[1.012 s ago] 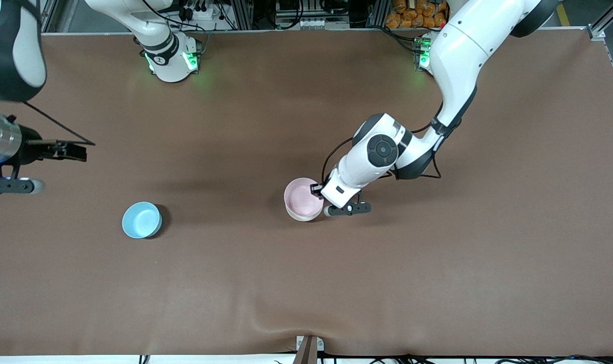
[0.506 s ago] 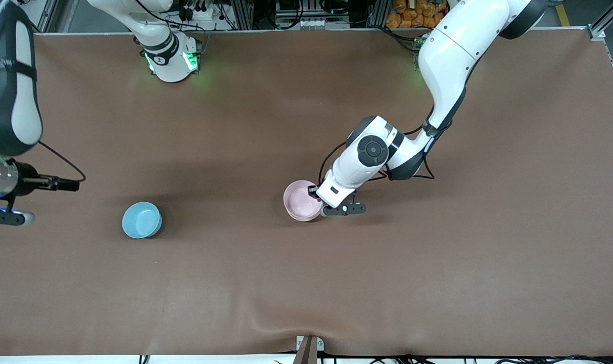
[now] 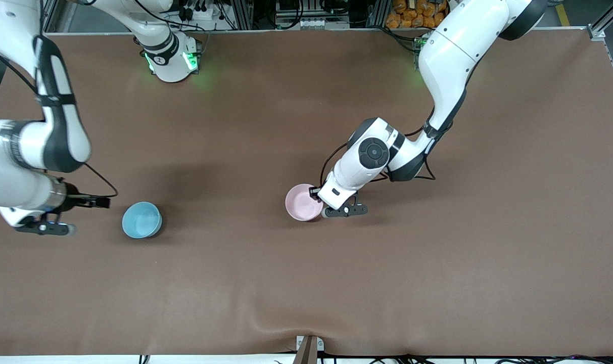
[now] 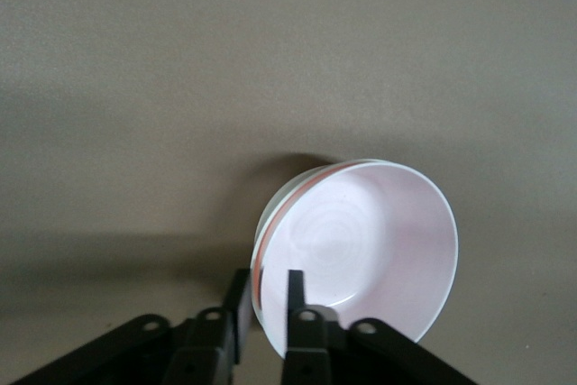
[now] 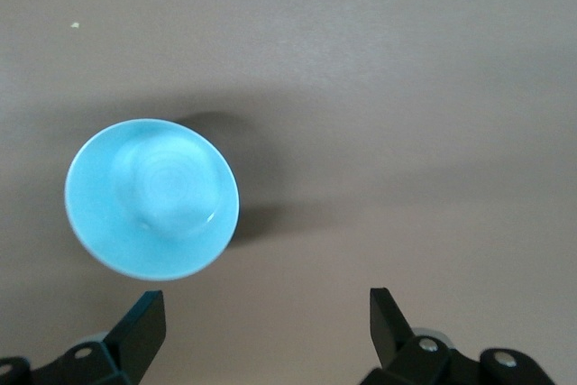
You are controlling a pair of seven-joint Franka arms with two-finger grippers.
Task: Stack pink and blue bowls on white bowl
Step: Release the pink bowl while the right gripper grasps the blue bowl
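The pink bowl [image 3: 302,202] sits nested in the white bowl [image 4: 270,209] near the middle of the table. Only a thin white rim shows round the pink bowl [image 4: 361,241]. My left gripper [image 3: 317,198] straddles their rim, one finger outside and one inside, and the fingers stand a little apart, wider than the rim. In the left wrist view the left gripper [image 4: 266,299] is at the bowls' edge. The blue bowl [image 3: 141,219] stands alone toward the right arm's end. My right gripper [image 3: 101,202] hangs open beside the blue bowl [image 5: 151,197], holding nothing.
Brown cloth covers the table [image 3: 437,263], with a raised fold at its front edge [image 3: 286,328]. A small bracket [image 3: 309,349] sticks up at that edge. The arms' bases [image 3: 172,60] stand along the back.
The pink bowl has settled squarely into the white bowl and the left fingers have parted from its rim. The right arm has swung in toward the blue bowl.
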